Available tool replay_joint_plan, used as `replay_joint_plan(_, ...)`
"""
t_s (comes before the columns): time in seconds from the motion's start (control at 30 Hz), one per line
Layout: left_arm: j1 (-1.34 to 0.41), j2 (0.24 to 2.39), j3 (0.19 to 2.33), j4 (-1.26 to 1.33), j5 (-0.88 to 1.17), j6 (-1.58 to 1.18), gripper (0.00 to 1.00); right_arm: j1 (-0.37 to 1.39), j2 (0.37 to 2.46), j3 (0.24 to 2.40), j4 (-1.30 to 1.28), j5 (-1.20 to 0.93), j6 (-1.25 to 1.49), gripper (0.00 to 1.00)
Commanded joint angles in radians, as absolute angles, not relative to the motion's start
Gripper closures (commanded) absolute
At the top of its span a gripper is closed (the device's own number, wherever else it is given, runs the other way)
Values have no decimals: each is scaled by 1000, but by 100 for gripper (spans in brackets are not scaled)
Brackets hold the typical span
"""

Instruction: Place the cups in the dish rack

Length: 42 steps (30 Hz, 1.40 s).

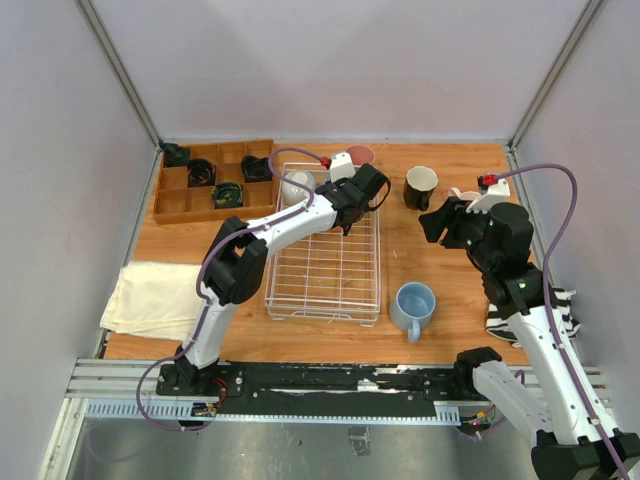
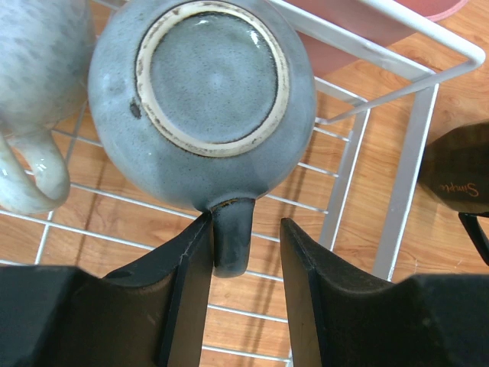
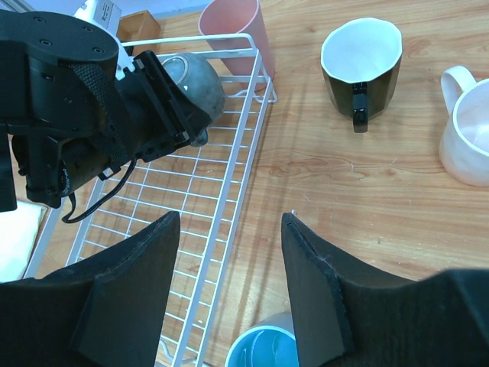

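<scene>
- Two cups are inside the dish rack (image 1: pixel 325 270), both at its far end. The white mug (image 1: pixel 297 185) is in the far-left corner, and the grey-green mug (image 2: pixel 206 84) is beside it, mouth down so it can drain.
- Around that mug's handle the left fingers (image 2: pixel 187 290) stand apart, one touching and the other leaving a gap. Nothing is clamped, so I judge the mug is being let go.
- Over bare counter (image 3: pixel 382 199) just right of the rack, the right fingers (image 3: pixel 313 283) are spread wide and hold nothing.
- Outside the rack, the pink tumbler (image 1: pixel 360 155) is just beyond the far rim. The black mug (image 1: pixel 420 187) and pale pink mug (image 3: pixel 466 130) stand to its right, and the light blue mug (image 1: pixel 413 305) sits by the near-right corner.
- The rack's near rows hold nothing, so there is room for more cups. Its low rim is the edge to clear.
</scene>
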State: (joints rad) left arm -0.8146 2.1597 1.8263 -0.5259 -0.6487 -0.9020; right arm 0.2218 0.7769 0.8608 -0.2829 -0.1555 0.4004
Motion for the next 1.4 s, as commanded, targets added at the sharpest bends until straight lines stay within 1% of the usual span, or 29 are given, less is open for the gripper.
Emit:
replay_joint_plan(0.0,-819,2197,1884,-532,-672,-904,57,206,763,863,-282,-162,397,43)
replay_joint_plan(0.63,-747,2193,1854,-512,-664,-873,57,206,763,879,-307,-163,391,43)
replay_joint_plan(0.73,-752,2182,1846,-486,-651,-845,54,207,772,886,-309,-159,387,43)
replay_joint_plan(0.83,-759,2157,1812,-449,-642,-825,50,206,780,890,-317,-142,382,42)
replay_joint_plan(0.93,-762,2121,1769,-430,-640,-823,49,206,800,901,-330,-127,376,40)
replay_joint_plan(1.07,-762,2064,1714,-411,-641,-815,47,197,837,924,-339,-112,373,39)
replay_joint_plan(1.23,-762,1986,1640,-380,-629,-805,45,133,916,995,-381,-118,384,38)
replay_joint_plan(1.37,-762,1922,1586,-358,-607,-796,44,79,992,1059,-465,-90,402,37)
